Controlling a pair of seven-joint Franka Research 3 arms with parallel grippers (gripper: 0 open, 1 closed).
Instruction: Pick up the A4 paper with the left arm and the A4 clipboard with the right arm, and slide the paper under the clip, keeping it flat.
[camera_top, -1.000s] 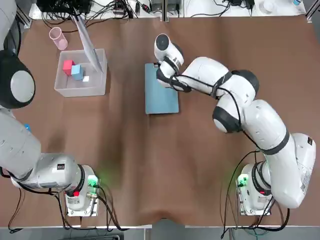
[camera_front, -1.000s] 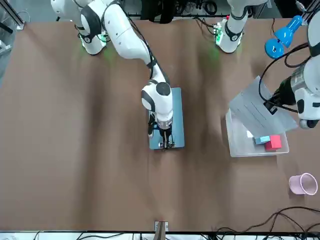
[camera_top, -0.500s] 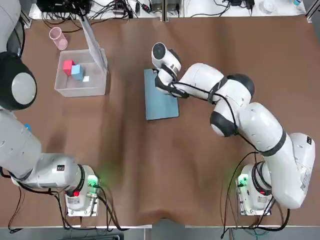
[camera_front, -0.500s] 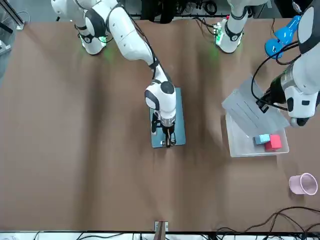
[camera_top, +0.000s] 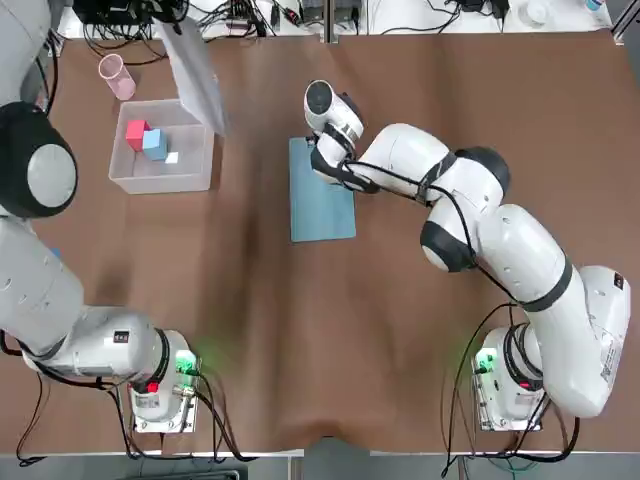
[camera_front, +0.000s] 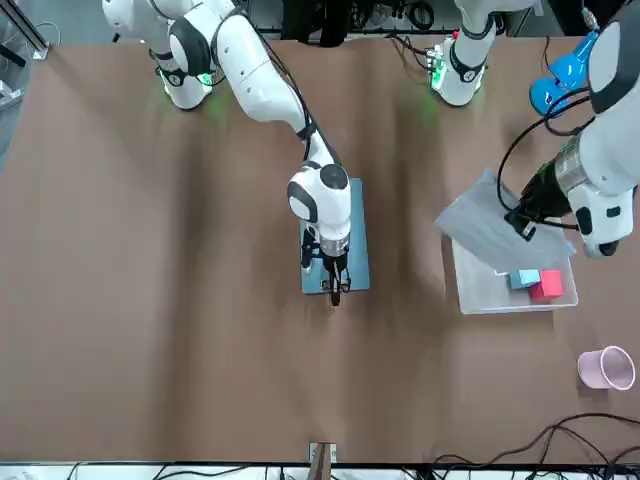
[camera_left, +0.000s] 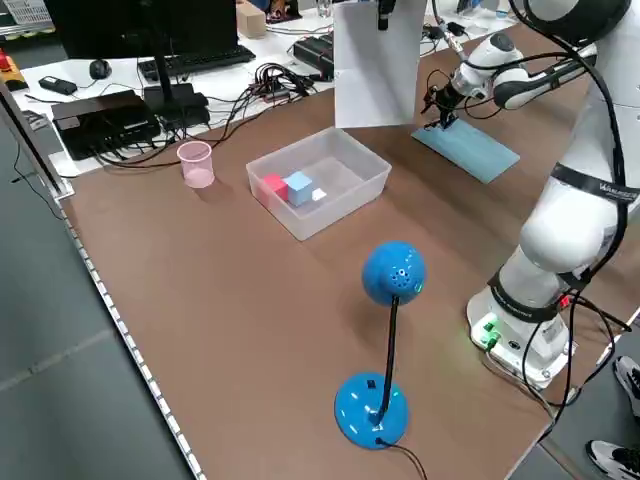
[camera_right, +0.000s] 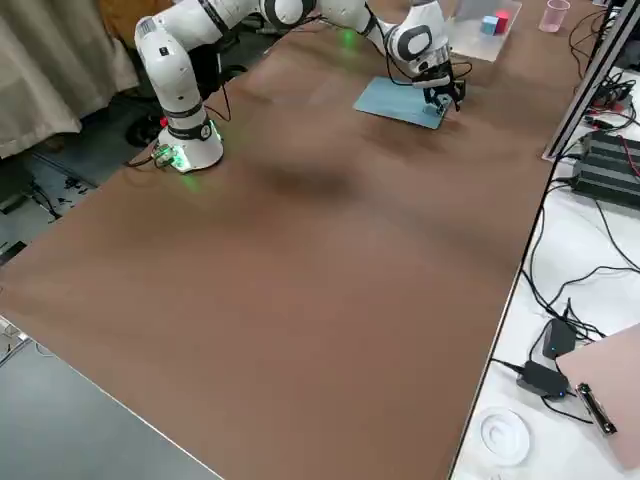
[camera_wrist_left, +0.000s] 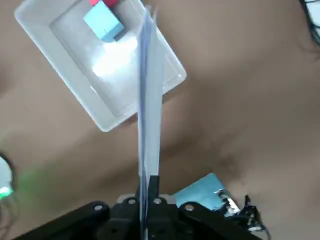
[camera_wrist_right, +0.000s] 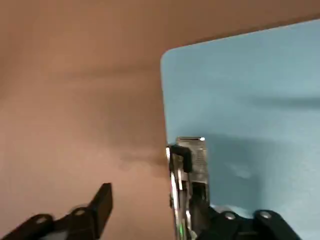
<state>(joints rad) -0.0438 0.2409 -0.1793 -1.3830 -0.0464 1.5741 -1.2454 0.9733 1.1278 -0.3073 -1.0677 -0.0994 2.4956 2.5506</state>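
Taking the table as a clock, with twelve at the far edge from the robot and six at its bases, the left arm's gripper (camera_wrist_left: 153, 177) is up toward eleven o'clock. Its jaws are clenched on the thin white rectangular sheet of A4 paper (camera_left: 378, 70), pinching it near its upper edge. The sheet hangs roughly upright, a little bowed, above and beside the far right side of the clear plastic rectangular bin (camera_top: 183, 182), which sits at ten o'clock.

The flat light blue rectangular A4 clipboard (camera_top: 322, 212) lies on the brown table (camera_top: 300, 330) near twelve o'clock, between three and four o'clock from the bin. Its small silvery-dark metal clip (camera_wrist_right: 192, 175) is on the short end facing twelve. The right arm's gripper (camera_wrist_right: 152, 195) is down at this end, its jaws released and spread apart. One finger is right by the clip; whether it touches the metal cannot be told. The paper is well apart from the clip and not under it.

Inside the bin are a red cube (camera_top: 136, 134), a light blue cube (camera_top: 155, 144) and a small white block (camera_top: 172, 158). A pale pink plastic cup (camera_top: 117, 77) stands at the bin's eleven o'clock, near its far side.
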